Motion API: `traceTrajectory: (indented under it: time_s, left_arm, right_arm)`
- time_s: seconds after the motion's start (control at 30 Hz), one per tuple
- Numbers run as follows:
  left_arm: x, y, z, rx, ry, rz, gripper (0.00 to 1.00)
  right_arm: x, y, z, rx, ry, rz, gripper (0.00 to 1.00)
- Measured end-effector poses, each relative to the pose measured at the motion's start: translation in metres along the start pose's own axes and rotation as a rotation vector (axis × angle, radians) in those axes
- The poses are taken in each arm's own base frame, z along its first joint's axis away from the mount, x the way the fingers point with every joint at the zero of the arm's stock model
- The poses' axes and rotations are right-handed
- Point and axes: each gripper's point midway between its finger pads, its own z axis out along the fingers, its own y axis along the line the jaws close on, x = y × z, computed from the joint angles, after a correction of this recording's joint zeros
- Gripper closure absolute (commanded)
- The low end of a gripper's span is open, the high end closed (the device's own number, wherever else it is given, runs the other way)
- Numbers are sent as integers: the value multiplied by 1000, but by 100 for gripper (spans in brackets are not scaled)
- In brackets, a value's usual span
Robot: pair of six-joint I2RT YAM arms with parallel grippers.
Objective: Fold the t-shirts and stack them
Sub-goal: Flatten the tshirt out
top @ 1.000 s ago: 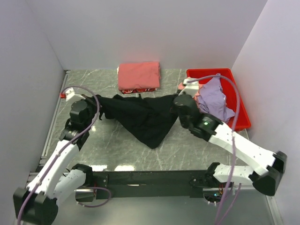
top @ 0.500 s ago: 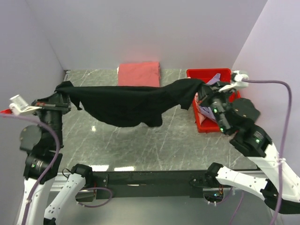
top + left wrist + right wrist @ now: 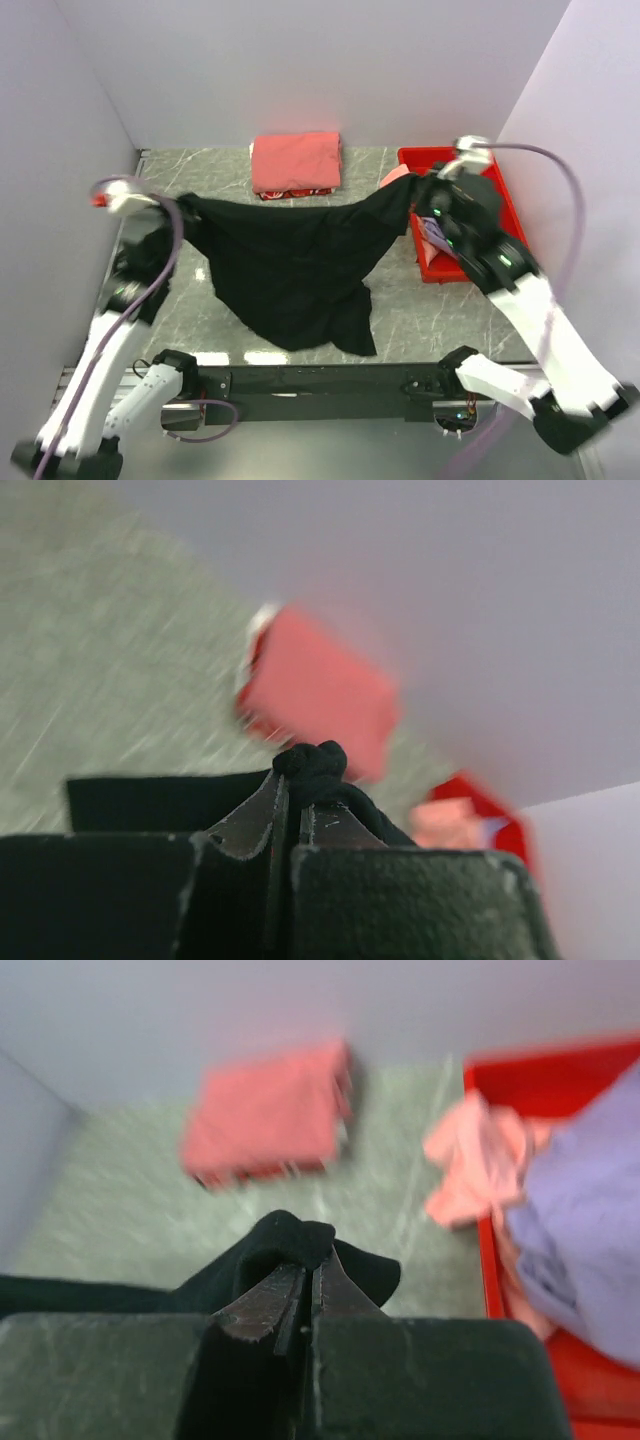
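Note:
The large black t-shirt (image 3: 295,265) hangs stretched between my two grippers, its lower part draped on the table toward the front. My left gripper (image 3: 188,208) is shut on its left corner; the bunched cloth shows at the fingertips in the left wrist view (image 3: 310,765). My right gripper (image 3: 412,190) is shut on its right corner, seen in the right wrist view (image 3: 295,1240). A folded coral-red t-shirt (image 3: 295,162) lies at the back of the table. A lavender t-shirt (image 3: 585,1220) and a pink one (image 3: 475,1160) lie in the red bin (image 3: 450,265).
The red plastic bin stands at the right, close under my right arm. Lavender walls close the table at the back and both sides. Grey marble table surface (image 3: 410,310) shows in front of the bin and left of the shirt.
Both grippers have come down and inward with the black shirt. Its lower part, hanging free before, now rests spread on the table toward the front.

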Motion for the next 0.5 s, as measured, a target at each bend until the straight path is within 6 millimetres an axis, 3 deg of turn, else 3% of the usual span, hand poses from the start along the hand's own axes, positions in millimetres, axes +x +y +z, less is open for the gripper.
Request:
traceTrajectory:
  time_s: [0.13,0.17,0.23,0.27,0.3,0.4,0.5]
  left_arm:
    - [103,81,40,-245,235,115,81]
    - [129,103,47,-315,303,150,72]
    - [162,133,52,-410,400,201,52]
    - [173,142,55,-445,434,219,29]
    - [183,152,60,-483,465,235,21]
    - [189,157,74,-525,485,239,5]
    - [177,153,83,-524,450,212,1]
  right_arm:
    - [93,-27,68,62,268,-18,100]
    - [121,-35,85,81,354,-21,100]
    - [170,-54,112,141,502,-27,96]
    - [185,-60,120,165,549,-30,90]
    - [202,-69,129,202,608,-35,86]
    - [215,-80,149,266,665,-49,62]
    - [198,-78,157,272,626,-49,34]
